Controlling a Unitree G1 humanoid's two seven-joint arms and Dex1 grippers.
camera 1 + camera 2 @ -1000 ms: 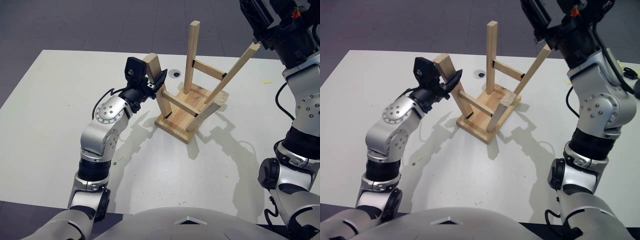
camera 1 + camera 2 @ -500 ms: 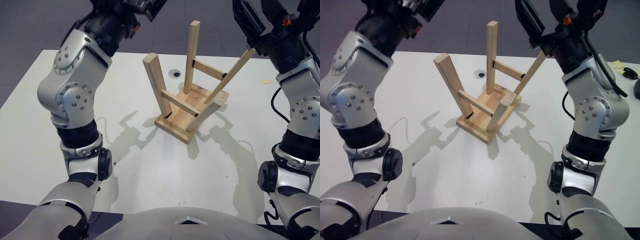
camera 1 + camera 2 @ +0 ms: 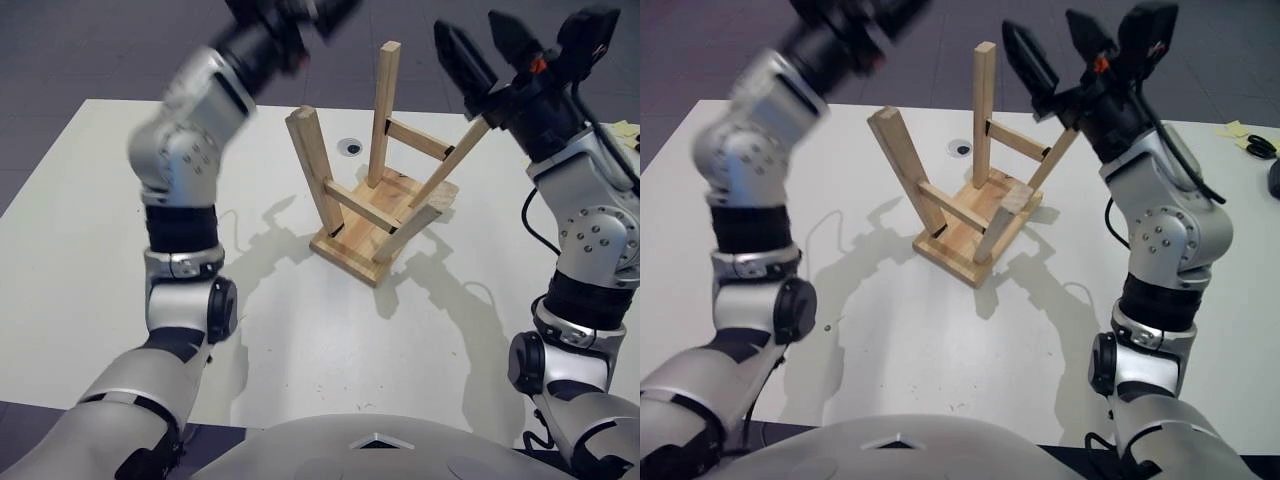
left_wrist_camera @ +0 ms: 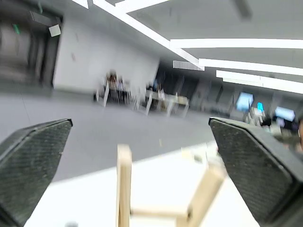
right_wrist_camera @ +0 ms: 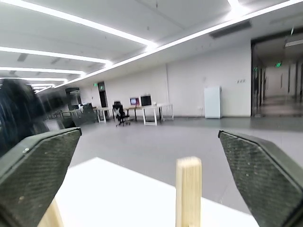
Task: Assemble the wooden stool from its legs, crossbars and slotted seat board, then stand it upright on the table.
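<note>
Wooden stool (image 3: 385,195) upside-down, legs up

The stool (image 3: 375,215) is pale bare wood, matt and lightly grained; the table (image 3: 90,230) is smooth matt white; the right gripper (image 5: 150,133) has black, finely crosshatched finger pads (image 5: 40,172)

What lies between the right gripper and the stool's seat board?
In the left eye view, a slanted stool leg rises from the seat board toward the open right gripper; a crossbar joins it.
</note>
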